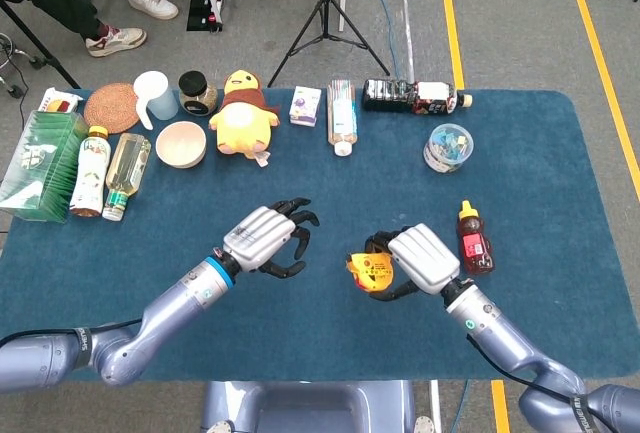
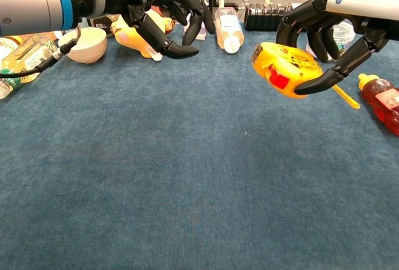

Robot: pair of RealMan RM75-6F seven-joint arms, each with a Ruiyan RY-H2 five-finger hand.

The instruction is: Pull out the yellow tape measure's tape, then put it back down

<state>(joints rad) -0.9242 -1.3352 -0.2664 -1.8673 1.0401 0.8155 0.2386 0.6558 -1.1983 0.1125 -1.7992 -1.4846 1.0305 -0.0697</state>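
My right hand (image 1: 422,259) (image 2: 324,30) grips the yellow tape measure (image 1: 372,272) (image 2: 283,69) and holds it above the blue table, right of centre. A short yellow strip (image 2: 345,97) sticks out behind the case toward the right. My left hand (image 1: 268,240) (image 2: 163,17) hovers to the left of the tape measure with its fingers spread and nothing in it. A gap of bare cloth separates the two hands.
A red sauce bottle (image 1: 472,238) lies just right of my right hand. Along the far edge stand a bowl (image 1: 181,143), a yellow plush toy (image 1: 243,113), a small box (image 1: 305,106), lying bottles (image 1: 341,116) and a clear tub (image 1: 448,147). Bottles and a green pack (image 1: 40,163) crowd the left edge.
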